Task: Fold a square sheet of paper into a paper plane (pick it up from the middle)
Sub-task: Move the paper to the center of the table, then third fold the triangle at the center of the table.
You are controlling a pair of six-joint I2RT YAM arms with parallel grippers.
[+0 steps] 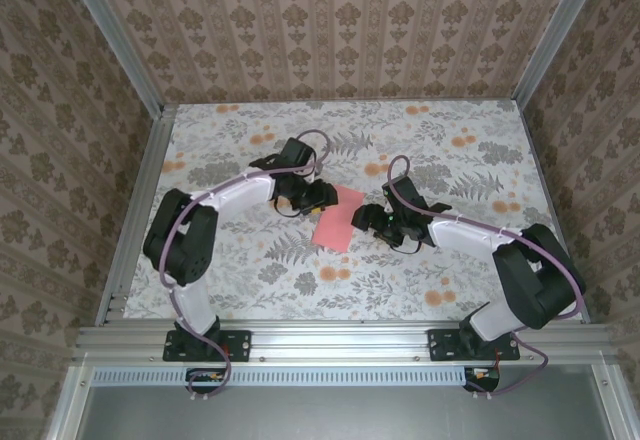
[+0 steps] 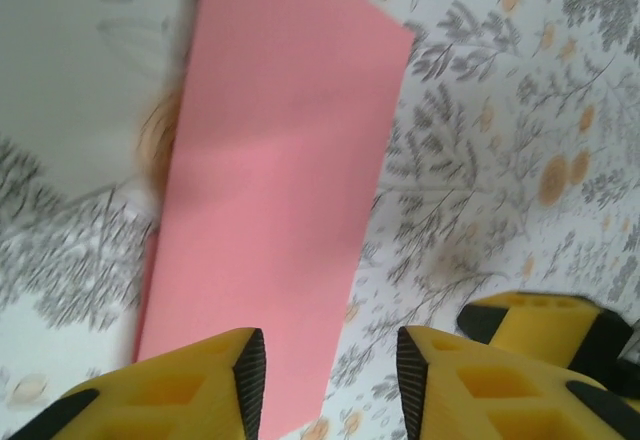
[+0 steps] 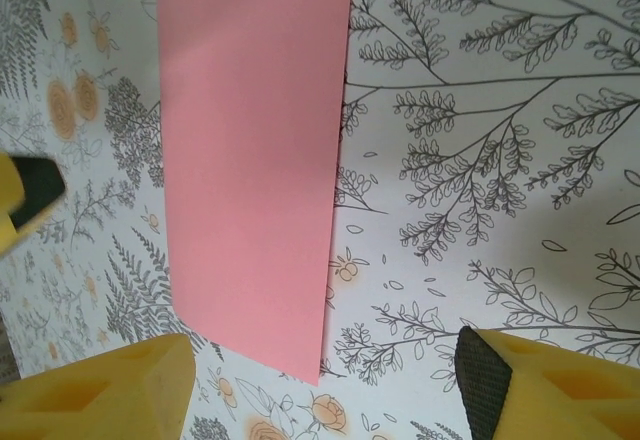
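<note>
- The pink sheet of paper (image 1: 338, 222) lies on the flower-printed table (image 1: 240, 290), near its middle and between the two grippers. It shows as a long narrow rectangle rather than a square, so it has probably been folded in half once.
- Its long axis runs roughly from the near side of the table to the far side, with the far end slanting a little to the right.
- The left gripper (image 1: 318, 197) hangs over the paper's far left corner. In its wrist view the yellow fingers stand apart and hold nothing. The strip stretches lengthwise away from them, its near end reaching in between the tips.
- The right gripper (image 1: 368, 217) sits just beside the paper's right edge, fingers spread wide and empty. In its wrist view the strip also runs straight ahead, over the left half of the gap.
- Both grippers are close, and the left looks the nearer. The right one does not touch the paper; whether the left does cannot be told.
- The next fold likely depends on meeting a narrow end squarely.
</note>
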